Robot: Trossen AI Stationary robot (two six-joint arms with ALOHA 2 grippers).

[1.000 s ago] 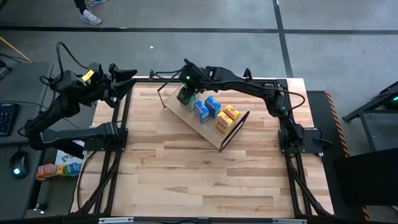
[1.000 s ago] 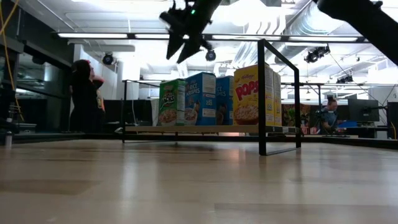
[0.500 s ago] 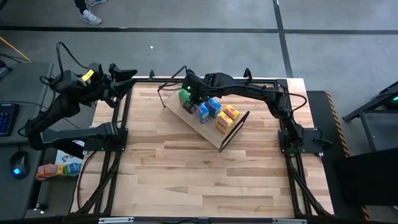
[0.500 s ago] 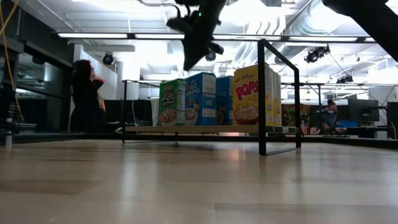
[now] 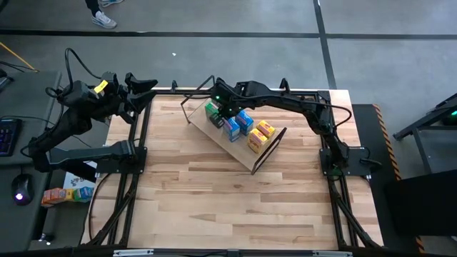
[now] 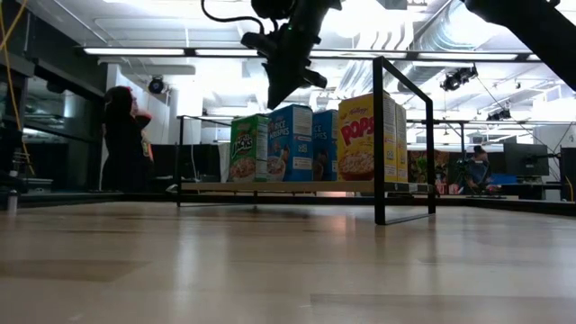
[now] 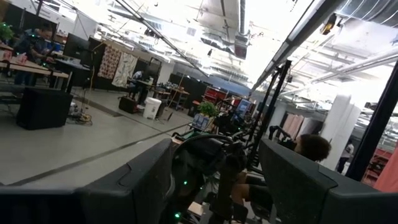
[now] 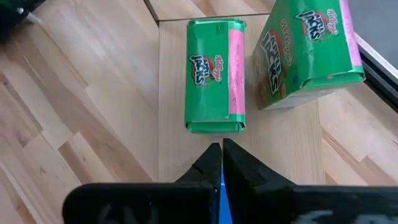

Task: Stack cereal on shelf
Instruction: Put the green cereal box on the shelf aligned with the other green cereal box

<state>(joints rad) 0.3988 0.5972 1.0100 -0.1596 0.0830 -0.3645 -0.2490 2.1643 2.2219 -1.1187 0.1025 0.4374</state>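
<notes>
Green cereal (image 8: 214,74) (upright) beneath right end effector (image 8: 221,160)

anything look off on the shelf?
Nothing stands out. The cereal boxes stand upright in a row on the shelf; none tipped. The right claw hangs shut and empty above the green boxes. Left claw waits at the table's edge.

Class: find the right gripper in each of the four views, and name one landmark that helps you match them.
High view: right gripper, shut, over the shelf near the green boxes.
Low view: top centre, hanging above the box row.
Left wrist view: bottom centre, between the left fingers.
Right wrist view: its fingers pressed together at bottom centre.
Shared landmark: the green boxes, also in the low view.
</notes>
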